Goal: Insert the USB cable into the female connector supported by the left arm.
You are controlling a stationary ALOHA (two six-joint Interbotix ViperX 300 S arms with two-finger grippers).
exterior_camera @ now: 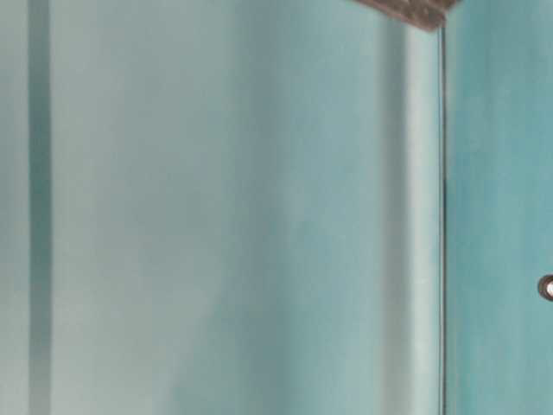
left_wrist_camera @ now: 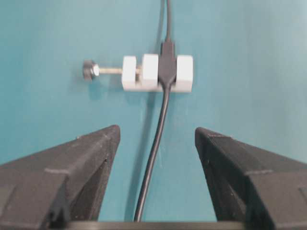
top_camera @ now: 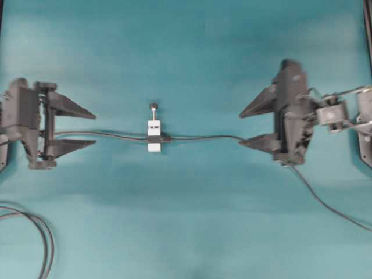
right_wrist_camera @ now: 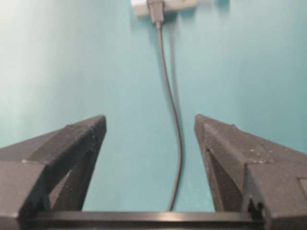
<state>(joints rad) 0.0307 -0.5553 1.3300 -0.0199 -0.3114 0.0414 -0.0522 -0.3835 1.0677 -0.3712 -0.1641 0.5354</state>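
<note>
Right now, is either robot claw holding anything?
No. Both the left end effector and the right end effector are open and empty; the thin dark grey cable just lies on the table between their fingers.

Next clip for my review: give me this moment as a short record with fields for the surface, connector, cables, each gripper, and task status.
surface: teal table
connector: white female connector lying mid-table between the two grippers, black-knobbed pin pointing to the top of the overhead view
cables: dark cables run from the block toward each side; whether a plug is already seated cannot be told
extra: looped cable in the lower left corner
left gripper: jaws open, holding nothing, short of the block
right gripper: jaws open, holding nothing, cable passing between its fingers
status: nothing grasped yet
</note>
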